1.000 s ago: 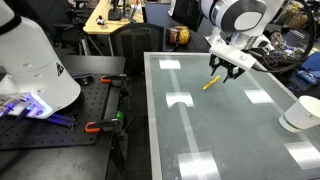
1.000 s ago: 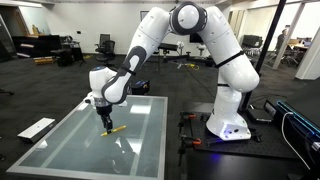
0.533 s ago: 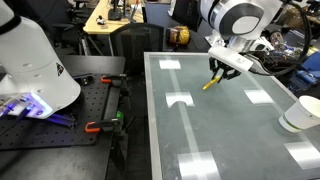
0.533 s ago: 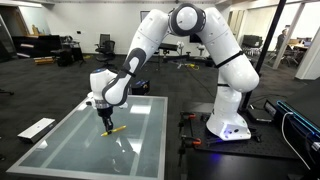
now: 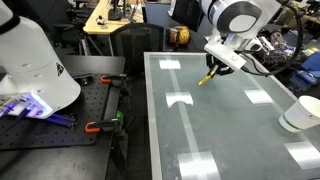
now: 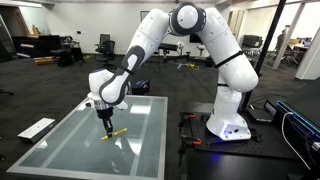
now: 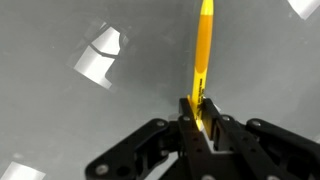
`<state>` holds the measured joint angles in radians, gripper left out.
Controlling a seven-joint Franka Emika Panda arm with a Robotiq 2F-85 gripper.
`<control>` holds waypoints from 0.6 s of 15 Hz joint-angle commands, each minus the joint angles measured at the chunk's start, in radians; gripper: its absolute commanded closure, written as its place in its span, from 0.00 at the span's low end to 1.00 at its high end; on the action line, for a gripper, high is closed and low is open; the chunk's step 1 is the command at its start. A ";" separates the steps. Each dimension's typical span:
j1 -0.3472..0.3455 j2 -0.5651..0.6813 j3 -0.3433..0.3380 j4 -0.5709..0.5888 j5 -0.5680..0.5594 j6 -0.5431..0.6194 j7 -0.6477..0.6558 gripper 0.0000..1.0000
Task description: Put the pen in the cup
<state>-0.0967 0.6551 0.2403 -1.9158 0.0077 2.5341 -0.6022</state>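
The thin yellow pen (image 7: 203, 50) is pinched at one end between the black fingers of my gripper (image 7: 198, 112), which is shut on it. Its free end points away over the glass. In both exterior views the pen (image 5: 206, 76) (image 6: 117, 131) sticks out below the gripper (image 5: 214, 69) (image 6: 107, 124), low over the glass table (image 5: 215, 125); whether it rests on the glass I cannot tell. The white cup (image 5: 301, 113) stands near the table's edge, well away from the gripper.
Orange-handled clamps (image 5: 100, 126) grip the table's side next to a black breadboard surface. A white robot base (image 5: 30, 60) stands there. Office chairs and desks fill the background. The arm's own base (image 6: 228, 120) stands beside the table.
The gripper's fingers have closed onto the pen. In the exterior views the gripper and pen have hardly moved.
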 commanded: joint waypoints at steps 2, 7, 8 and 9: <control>0.001 -0.077 -0.004 -0.036 0.060 -0.017 0.077 0.96; 0.017 -0.135 -0.043 -0.034 0.044 -0.010 0.174 0.96; 0.021 -0.149 -0.057 -0.028 0.037 -0.016 0.193 0.96; 0.023 -0.159 -0.067 -0.021 0.033 -0.026 0.205 0.96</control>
<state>-0.0931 0.5606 0.2115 -1.9203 0.0508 2.5302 -0.4559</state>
